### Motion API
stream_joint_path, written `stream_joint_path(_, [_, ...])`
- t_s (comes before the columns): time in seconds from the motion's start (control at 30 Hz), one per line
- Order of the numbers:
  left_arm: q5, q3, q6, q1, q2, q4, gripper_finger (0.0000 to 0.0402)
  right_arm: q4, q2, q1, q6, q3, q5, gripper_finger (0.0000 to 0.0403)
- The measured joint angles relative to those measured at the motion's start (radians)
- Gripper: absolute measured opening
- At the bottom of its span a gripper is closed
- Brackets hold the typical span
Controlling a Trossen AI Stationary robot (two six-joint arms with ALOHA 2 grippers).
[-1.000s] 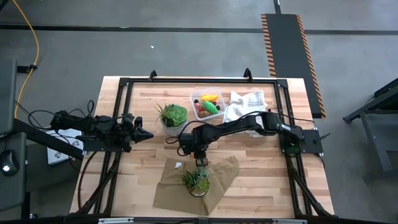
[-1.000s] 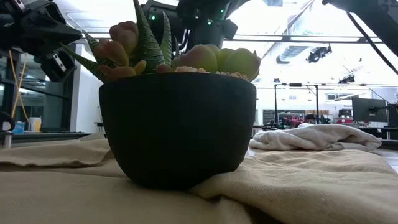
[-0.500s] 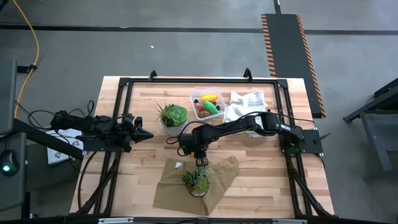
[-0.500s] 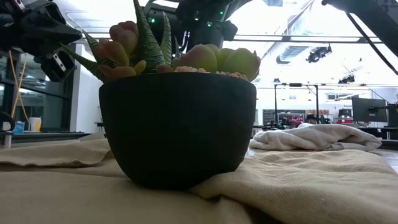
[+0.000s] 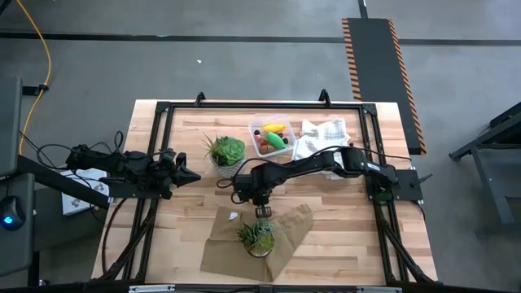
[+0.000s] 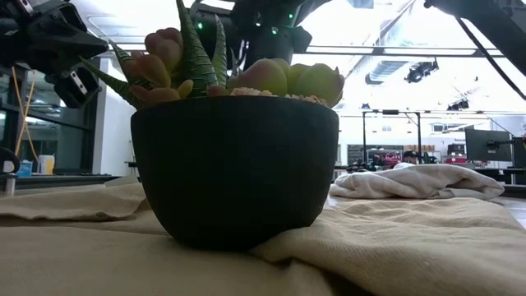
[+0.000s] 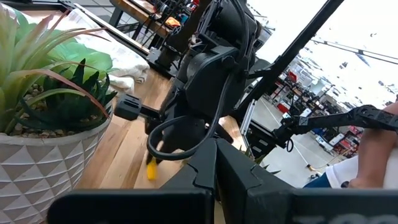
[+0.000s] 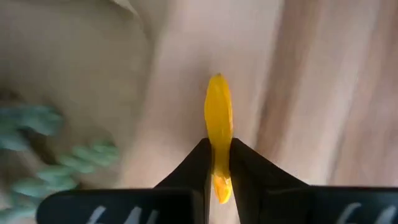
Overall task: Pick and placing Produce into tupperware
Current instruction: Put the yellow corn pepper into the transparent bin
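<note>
Your right claw (image 8: 217,163) is clamped on a yellow oblong piece (image 8: 218,127) of toy produce: in the right wrist view the two dark fingers (image 8: 198,167) press against its sides, and the piece sticks out past the fingertips over bare wood. From the high view that right claw (image 5: 262,210) sits near the middle of the tabletop (image 5: 187,134), just beyond the edge of the tan cloth (image 5: 289,232) and close to the dark potted succulent (image 5: 257,236) standing on that cloth. The left wrist view catches the same yellow piece (image 7: 151,169) low under the right arm's wrist, close to the wood.

The clear tupperware (image 5: 272,139) stands toward the far side of the tabletop, well apart from the piece you hold. It already has produce in it: a yellow piece (image 5: 275,128), a green piece (image 5: 278,140) and small red berries (image 5: 263,145). A white cloth (image 5: 319,135) lies just beside it on the right arm's side, and a white faceted pot with a green plant (image 5: 225,152) stands on its other side.

Your left claw (image 5: 186,177) waits at the left side of the tabletop, fingers closed together and holding nothing, pointing toward the white pot.

In the low view the dark pot (image 6: 234,168) fills the frame, resting on the tan cloth.
</note>
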Motion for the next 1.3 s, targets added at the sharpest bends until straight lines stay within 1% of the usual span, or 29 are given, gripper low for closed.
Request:
stream_joint_path(0.07, [0.000,0.000,0.000,0.000,0.000,0.000,0.0001,-0.001,0.002,-0.001,0.000,0.021,-0.014,0.0031])
stream_joint_path(0.33, [0.000,0.000,0.000,0.000,0.000,0.000,0.0001,-0.047,-0.001,-0.015,-0.009,0.147,-0.010,0.0031])
stream_joint_path(0.7, [0.000,0.000,0.000,0.000,0.000,0.000,0.0001,-0.222,-0.007,-0.038,-0.001,0.346,-0.006,0.0031])
stream_joint_path(1.1, [0.000,0.000,0.000,0.000,0.000,0.000,0.0001,-0.242,-0.147,-0.041,0.023,0.343,-0.005,0.0031])
stream_joint_path(1.3, [0.000,0.000,0.000,0.000,0.000,0.000,0.0001,-0.303,-0.193,-0.053,0.024,0.342,-0.004,0.0031])
